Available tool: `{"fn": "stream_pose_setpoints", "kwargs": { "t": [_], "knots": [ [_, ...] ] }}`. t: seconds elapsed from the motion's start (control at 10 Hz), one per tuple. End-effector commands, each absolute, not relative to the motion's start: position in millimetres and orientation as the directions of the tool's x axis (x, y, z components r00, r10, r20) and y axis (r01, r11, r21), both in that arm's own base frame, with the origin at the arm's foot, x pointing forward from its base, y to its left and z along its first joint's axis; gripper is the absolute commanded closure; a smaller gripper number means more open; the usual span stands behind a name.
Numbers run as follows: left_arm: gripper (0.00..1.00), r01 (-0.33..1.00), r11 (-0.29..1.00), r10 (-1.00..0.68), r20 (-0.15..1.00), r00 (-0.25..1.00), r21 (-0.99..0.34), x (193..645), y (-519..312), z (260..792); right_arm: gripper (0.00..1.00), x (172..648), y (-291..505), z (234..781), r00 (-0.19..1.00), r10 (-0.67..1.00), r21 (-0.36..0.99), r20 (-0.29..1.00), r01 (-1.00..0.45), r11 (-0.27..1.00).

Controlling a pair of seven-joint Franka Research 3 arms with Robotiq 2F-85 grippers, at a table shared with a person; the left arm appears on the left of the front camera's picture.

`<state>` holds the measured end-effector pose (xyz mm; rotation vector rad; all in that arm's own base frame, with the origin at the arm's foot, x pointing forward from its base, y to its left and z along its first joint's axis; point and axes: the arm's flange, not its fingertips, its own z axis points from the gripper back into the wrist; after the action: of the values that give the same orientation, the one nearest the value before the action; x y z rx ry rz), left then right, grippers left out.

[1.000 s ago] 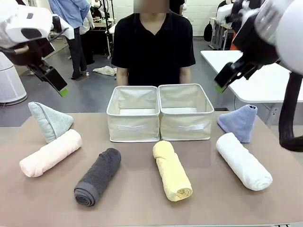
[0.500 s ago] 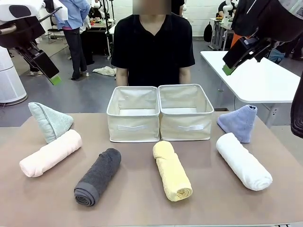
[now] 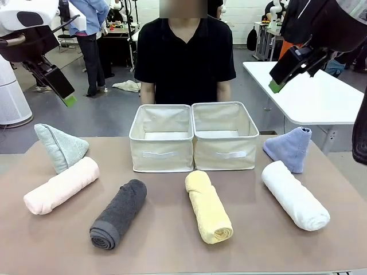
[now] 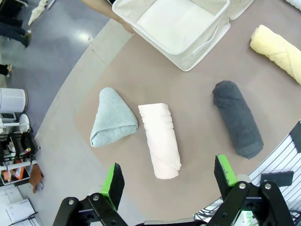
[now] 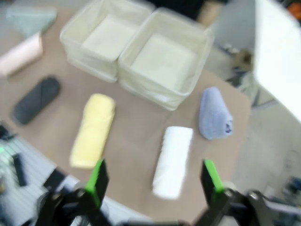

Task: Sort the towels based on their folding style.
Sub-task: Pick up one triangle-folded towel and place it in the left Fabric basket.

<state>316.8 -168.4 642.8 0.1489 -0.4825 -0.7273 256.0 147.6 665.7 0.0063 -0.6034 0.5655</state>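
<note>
Well, your left claw [image 4: 169, 178] hangs high above the table [image 4: 188, 92], fingers spread wide with nothing between them. Straight below it, closest to the fingertips, the pink roll [image 4: 160, 140] lies flat on the table. The mint cone [image 4: 112, 117] sits right against that roll, off towards one finger. The grey roll [image 4: 237, 117] lies apart from the pink roll, towards the other finger. Farther out from this claw is the yellow roll [image 4: 277, 47]. Beyond the pink and grey rolls stands the left bin [image 4: 209, 44], open-topped and empty.

Your right claw [image 5: 154, 179] is likewise up in the air, well above the table, fingers spread and holding nothing; its view is blurred. Nearest beneath it lies the white roll [image 5: 173, 160], in line with the gap between the two fingers. The yellow roll lies off towards one finger, and the blue cone [image 5: 214, 115] stands just beside the white roll's far end, towards the other finger. Past those, the right bin [image 5: 160, 96] stands touching the left one, both bare inside. The grey and pink rolls lie well off to this claw's side.

Farthest from both claws, a person [image 3: 186, 57] in a black shirt is at the table's far edge, behind the bins.
</note>
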Motion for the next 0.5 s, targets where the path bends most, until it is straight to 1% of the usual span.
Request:
{"fn": "stream_pose_setpoints", "kwargs": {
  "t": [0.0, 0.1, 0.2, 0.3, 0.4],
  "knots": [
    [0.0, 0.677, 0.703, -0.701, 0.364, 0.613, 0.215, 337.4, -142.6, 652.1, 0.0, 287.6, 102.0, 697.2, 0.659, 0.596, 0.095, 0.458, -0.703, 0.705],
    [0.0, 0.73, 0.666, -0.72, 0.387, 0.576, 0.155, 351.1, -120.1, 654.8, 0.0, 304.9, 72.2, 705.6, 0.631, 0.621, 0.211, 0.466, -0.76, 0.614],
    [0.0, 0.812, 0.579, -0.752, 0.433, 0.497, 0.073, 362.3, -100.2, 659.3, 0.0, 325.4, 40.7, 711.8, 0.593, 0.628, 0.315, 0.505, -0.803, 0.506],
    [0.0, 0.9, 0.432, -0.774, 0.492, 0.398, -0.05, 372.6, -75.7, 664.4, 0.0, 344.3, 7.1, 711.2, 0.539, 0.644, 0.417, 0.543, -0.839, 0.35],
    [0.0, 0.924, 0.354, -0.753, 0.542, 0.373, -0.144, 381.7, -50.4, 663.4, 0.0, 354.8, -17.6, 704.2, 0.518, 0.63, 0.464, 0.579, -0.845, 0.267]
  ]
}}
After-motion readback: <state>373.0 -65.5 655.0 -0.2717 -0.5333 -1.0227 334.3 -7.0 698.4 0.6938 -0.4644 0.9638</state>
